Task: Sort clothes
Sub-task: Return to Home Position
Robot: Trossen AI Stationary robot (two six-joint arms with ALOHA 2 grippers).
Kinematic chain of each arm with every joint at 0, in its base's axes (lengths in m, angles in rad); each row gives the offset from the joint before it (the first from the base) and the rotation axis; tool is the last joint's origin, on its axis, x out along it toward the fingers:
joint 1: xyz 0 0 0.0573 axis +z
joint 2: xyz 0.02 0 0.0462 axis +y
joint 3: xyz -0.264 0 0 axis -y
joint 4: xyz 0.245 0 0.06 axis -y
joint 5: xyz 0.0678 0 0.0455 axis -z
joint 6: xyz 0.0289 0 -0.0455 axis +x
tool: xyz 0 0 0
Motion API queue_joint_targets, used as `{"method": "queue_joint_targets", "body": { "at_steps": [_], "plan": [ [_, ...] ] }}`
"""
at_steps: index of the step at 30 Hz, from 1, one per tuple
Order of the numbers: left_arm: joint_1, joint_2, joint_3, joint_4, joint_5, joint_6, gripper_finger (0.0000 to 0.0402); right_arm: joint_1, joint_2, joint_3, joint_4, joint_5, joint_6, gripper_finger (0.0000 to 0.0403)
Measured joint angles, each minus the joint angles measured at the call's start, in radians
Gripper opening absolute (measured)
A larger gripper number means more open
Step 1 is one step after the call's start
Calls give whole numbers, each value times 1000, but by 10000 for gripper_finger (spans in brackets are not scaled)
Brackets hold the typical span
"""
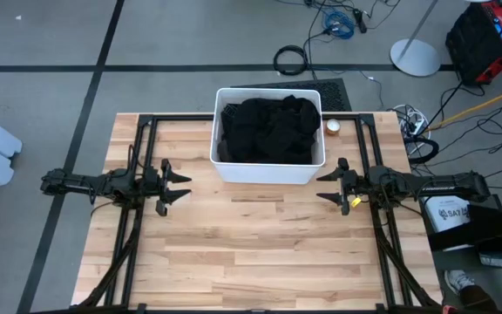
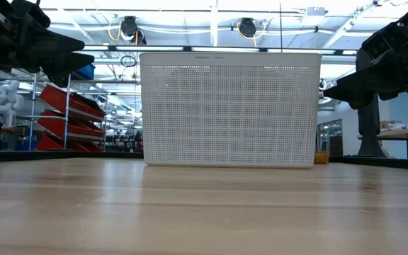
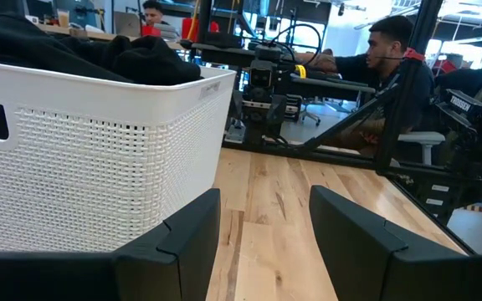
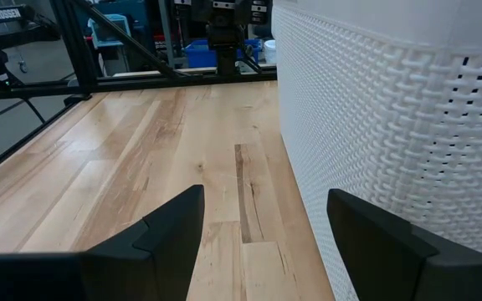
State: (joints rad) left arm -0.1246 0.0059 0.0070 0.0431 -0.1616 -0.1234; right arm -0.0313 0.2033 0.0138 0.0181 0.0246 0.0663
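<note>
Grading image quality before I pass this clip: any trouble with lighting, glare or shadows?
High view: even light, no glare on the table, but the black clothes in the white bin merge into one dark mass. Low view: bright ceiling lights behind leave both arms as silhouettes. Wrist views: the open jaws show only as dark shapes.

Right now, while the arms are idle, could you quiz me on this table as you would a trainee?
1. True or false: the black clothes lie inside the white bin.
2. Pick one. The left gripper and the right gripper are: A) open and empty, above the table in front of the bin; B) each shut on a garment; C) reaching down into the bin.
3. Short answer: how many garments lie loose on the wooden table, outside the bin?

Key: 1 true. 2 A. 3 none.
</note>
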Motion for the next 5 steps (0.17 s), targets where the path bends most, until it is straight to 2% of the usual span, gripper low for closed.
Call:
{"method": "queue_joint_targets", "body": {
  "at_steps": [5],
  "plan": [
    [0,0,0,0,0,0,194,0,0,0,0,0,0,242]
  ]
}}
